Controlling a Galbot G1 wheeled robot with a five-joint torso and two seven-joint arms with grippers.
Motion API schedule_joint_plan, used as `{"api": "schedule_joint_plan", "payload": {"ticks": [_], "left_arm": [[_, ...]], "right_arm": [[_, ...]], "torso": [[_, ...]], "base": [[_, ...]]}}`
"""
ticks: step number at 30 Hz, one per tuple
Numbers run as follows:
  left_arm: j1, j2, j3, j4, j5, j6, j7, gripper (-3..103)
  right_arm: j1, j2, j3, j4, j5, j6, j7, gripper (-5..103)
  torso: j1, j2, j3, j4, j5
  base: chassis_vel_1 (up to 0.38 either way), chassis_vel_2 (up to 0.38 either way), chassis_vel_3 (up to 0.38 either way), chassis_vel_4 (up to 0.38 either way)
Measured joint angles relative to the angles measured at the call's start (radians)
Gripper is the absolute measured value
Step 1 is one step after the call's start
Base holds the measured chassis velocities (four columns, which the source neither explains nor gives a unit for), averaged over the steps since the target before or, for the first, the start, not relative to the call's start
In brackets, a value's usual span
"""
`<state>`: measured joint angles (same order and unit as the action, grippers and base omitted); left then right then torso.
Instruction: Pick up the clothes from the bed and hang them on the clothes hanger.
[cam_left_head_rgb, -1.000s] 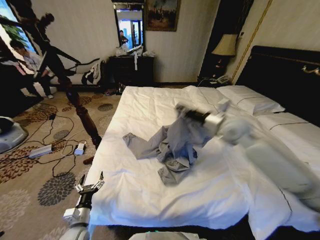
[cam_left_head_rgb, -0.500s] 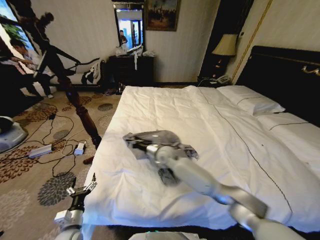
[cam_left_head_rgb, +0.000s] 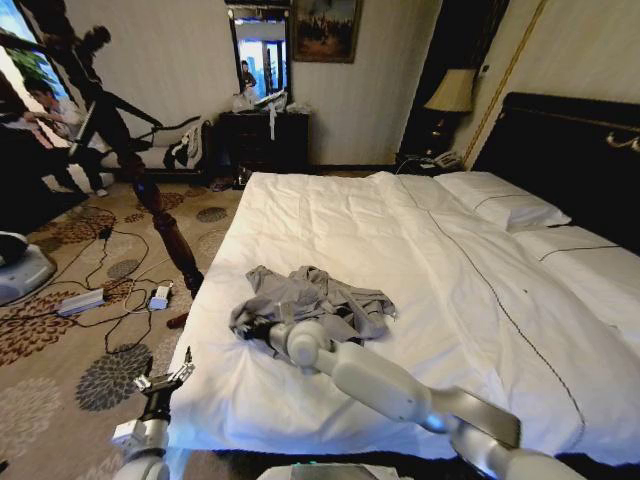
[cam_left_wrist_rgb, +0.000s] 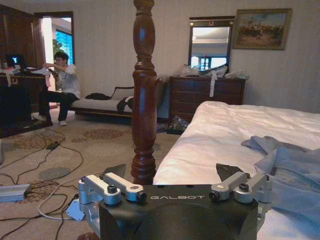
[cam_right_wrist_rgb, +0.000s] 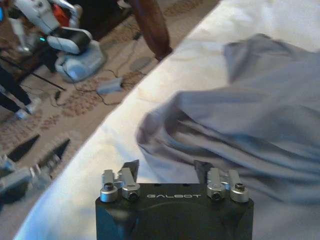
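The clothes (cam_left_head_rgb: 318, 297), a grey-blue shirt, lie crumpled on the bed (cam_left_head_rgb: 420, 250) near its left edge. My right gripper (cam_left_head_rgb: 250, 330) reaches across the near part of the duvet to the shirt's near left edge. In the right wrist view the right gripper (cam_right_wrist_rgb: 166, 170) is open and low over the sheet, with the shirt (cam_right_wrist_rgb: 250, 115) just past its fingertips. My left gripper (cam_left_head_rgb: 167, 378) hangs open over the carpet beside the bed's near left corner. The left wrist view shows the left gripper (cam_left_wrist_rgb: 172, 175) with the shirt (cam_left_wrist_rgb: 290, 170) off to one side. The clothes hanger is out of view.
A dark turned wooden post (cam_left_head_rgb: 165, 235) leans up from the carpet by the bed's left side. Cables and a power strip (cam_left_head_rgb: 80, 302) lie on the floor. White pillows (cam_left_head_rgb: 500, 205) and a black headboard (cam_left_head_rgb: 570, 150) are at the far right. A dresser (cam_left_head_rgb: 265, 135) stands against the back wall.
My right arm swung from the middle of the bed toward its near left edge and dropped low. The shirt, bunched up before, now lies flatter and further left. The left arm barely moved.
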<state>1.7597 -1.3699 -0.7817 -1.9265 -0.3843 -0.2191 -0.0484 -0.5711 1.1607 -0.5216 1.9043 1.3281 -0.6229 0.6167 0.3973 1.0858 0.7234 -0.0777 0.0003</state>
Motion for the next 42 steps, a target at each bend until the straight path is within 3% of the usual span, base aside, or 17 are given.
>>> {"api": "schedule_joint_plan", "payload": {"ticks": [3, 5, 6, 10, 13, 14, 19, 21, 23, 26, 38, 42], "left_arm": [[-0.002, 0.022, 0.006, -0.001, -0.020, -0.002, 0.018, 100], [-0.008, 0.055, 0.018, -0.018, -0.072, 0.000, 0.045, 100], [-0.008, 0.055, 0.018, -0.018, -0.072, 0.000, 0.045, 100], [-0.044, 0.115, 0.055, -0.066, -0.175, 0.044, 0.084, 100], [-0.061, 0.125, 0.065, -0.082, -0.181, 0.065, 0.089, 100], [-0.083, 0.126, 0.075, -0.089, -0.174, 0.097, 0.082, 100], [-0.156, 0.107, 0.110, -0.091, -0.177, 0.200, 0.015, 100], [-0.231, 0.079, 0.165, -0.096, -0.249, 0.324, -0.080, 100], [-0.245, 0.069, 0.178, -0.098, -0.271, 0.349, -0.109, 100], [-0.296, 0.000, 0.241, -0.107, -0.354, 0.446, -0.247, 100], [-0.342, -0.106, 0.258, -0.133, -0.408, 0.499, -0.319, 100], [-0.378, -0.121, 0.257, -0.087, -0.417, 0.515, -0.331, 100]], "right_arm": [[-0.020, -0.056, 0.061, 0.037, 0.004, 0.026, -0.019, 73], [-0.037, -0.110, 0.145, 0.058, -0.024, 0.114, -0.071, 83], [-0.037, -0.110, 0.145, 0.058, -0.024, 0.114, -0.071, 83], [-0.056, -0.169, 0.295, 0.105, -0.046, 0.226, -0.110, 97], [-0.056, -0.179, 0.337, 0.119, -0.050, 0.256, -0.118, 100], [-0.056, -0.183, 0.361, 0.125, -0.052, 0.277, -0.125, 100], [-0.071, -0.188, 0.397, 0.135, -0.053, 0.297, -0.135, 100], [-0.111, -0.200, 0.426, 0.153, -0.058, 0.300, -0.136, 100], [-0.122, -0.203, 0.433, 0.157, -0.060, 0.300, -0.136, 100], [-0.179, -0.224, 0.453, 0.181, -0.067, 0.300, -0.136, 100], [-0.195, -0.209, 0.432, 0.173, -0.075, 0.295, -0.136, 100], [-0.190, -0.190, 0.414, 0.157, -0.074, 0.291, -0.134, 100]], "torso": [[0.000, 0.000, 0.000, -0.0004, -0.0001], [0.000, 0.000, 0.000, -0.0003, 0.0000], [0.000, 0.000, 0.000, -0.0003, 0.0000], [0.000, 0.000, 0.000, -0.0004, 0.0000], [0.000, 0.000, 0.000, -0.0006, 0.0000], [0.000, 0.000, 0.000, 0.0001, 0.0001], [0.000, 0.000, 0.000, 0.0003, -0.0002], [0.000, 0.000, 0.000, -0.0004, 0.0000], [0.000, 0.000, 0.000, -0.0007, -0.0001], [0.000, 0.000, 0.000, -0.0003, -0.0001], [0.000, 0.000, 0.000, 0.0000, -0.0002], [0.000, 0.000, 0.000, -0.0001, -0.0002]], "base": [[0.000, 0.000, 0.000, 0.000], [0.000, 0.000, 0.000, 0.000], [0.000, 0.000, 0.000, 0.000], [0.000, 0.000, 0.000, 0.000], [0.000, 0.000, 0.000, 0.000], [0.000, 0.000, 0.000, 0.000], [0.000, 0.000, 0.000, 0.000], [0.000, 0.000, 0.000, 0.000], [0.000, 0.000, 0.000, 0.000], [0.000, 0.000, 0.000, 0.000], [0.000, 0.000, 0.000, 0.000], [0.000, 0.000, 0.000, 0.000]]}}
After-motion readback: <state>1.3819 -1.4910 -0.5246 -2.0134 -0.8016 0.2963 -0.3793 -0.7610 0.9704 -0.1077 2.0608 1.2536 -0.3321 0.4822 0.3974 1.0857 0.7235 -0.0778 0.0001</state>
